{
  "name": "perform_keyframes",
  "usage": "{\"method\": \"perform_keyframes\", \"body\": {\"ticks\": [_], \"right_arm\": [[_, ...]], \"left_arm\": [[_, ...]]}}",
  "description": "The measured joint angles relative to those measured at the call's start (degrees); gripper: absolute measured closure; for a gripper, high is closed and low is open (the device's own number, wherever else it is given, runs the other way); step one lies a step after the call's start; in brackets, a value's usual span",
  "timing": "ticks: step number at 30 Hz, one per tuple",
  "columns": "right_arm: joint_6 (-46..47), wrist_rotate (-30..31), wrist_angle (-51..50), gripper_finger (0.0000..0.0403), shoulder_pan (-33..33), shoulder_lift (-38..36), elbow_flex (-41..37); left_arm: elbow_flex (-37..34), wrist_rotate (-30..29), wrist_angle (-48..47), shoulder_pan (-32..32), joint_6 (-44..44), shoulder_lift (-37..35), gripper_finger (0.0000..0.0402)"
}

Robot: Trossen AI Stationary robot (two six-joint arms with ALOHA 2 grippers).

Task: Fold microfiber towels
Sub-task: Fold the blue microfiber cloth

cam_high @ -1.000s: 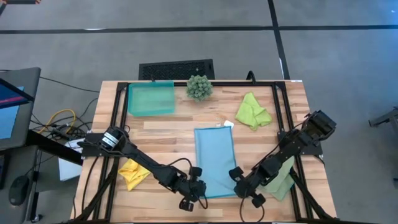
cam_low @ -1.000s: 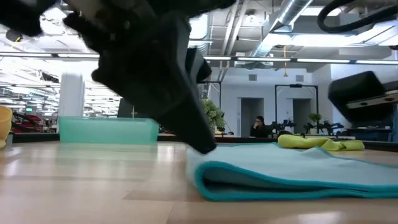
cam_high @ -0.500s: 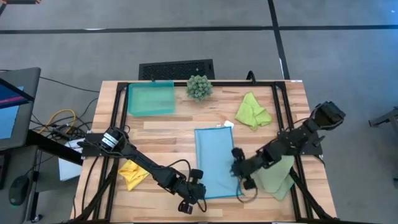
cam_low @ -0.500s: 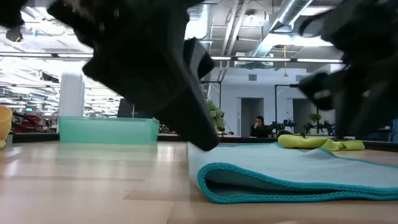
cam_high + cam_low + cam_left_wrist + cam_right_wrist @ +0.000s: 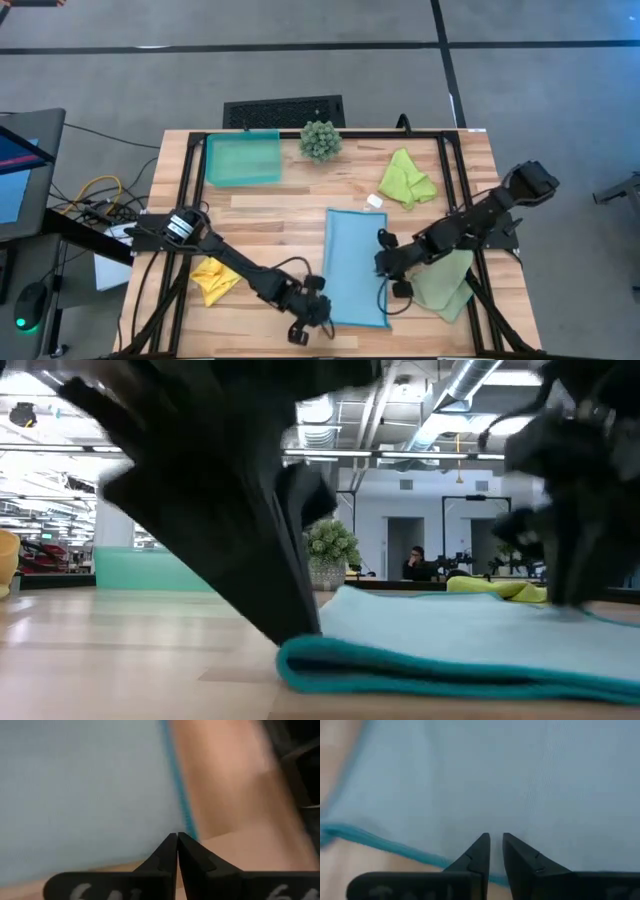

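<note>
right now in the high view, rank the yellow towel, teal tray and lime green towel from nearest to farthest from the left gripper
From the left gripper, at the table's near edge:
1. Yellow towel, at the near left.
2. Lime green towel, on the far right.
3. Teal tray, in the far left corner; nearly as close as the lime one.

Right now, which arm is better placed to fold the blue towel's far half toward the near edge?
Probably the right. Its gripper sits mid-way along the blue towel's right edge, nearer the far half. The left gripper is at the near left corner, fingers shut.
</note>
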Motion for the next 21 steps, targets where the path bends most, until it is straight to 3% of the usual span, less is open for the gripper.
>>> {"method": "perform_keyframes", "body": {"ticks": [3,7,12,15,21], "right_arm": [[-1.94,7.61,0.82,0.0332,-0.15,-3.26,-0.38],[-1.01,18.69,0.33,0.0333,-2.96,-3.97,-3.05],[2.81,19.03,1.09,0.0333,-10.5,-1.9,-6.99],[2.8,19.02,4.73,0.0333,-13.81,-0.1,-8.09],[-0.62,17.46,6.28,0.0333,-14.3,1.25,-8.35]], "left_arm": [[0.99,-4.27,0.83,-0.82,3.11,-0.73,0.0395],[0.98,-15.09,2.03,0.16,6.38,-0.62,0.0395],[0.59,-20.1,6.59,4.01,8.45,-0.6,0.0395],[0.74,-19.32,10.42,8.87,10.45,-0.59,0.0395],[0.66,-18.24,9.81,20.92,8.61,-0.3,0.0395]]}}
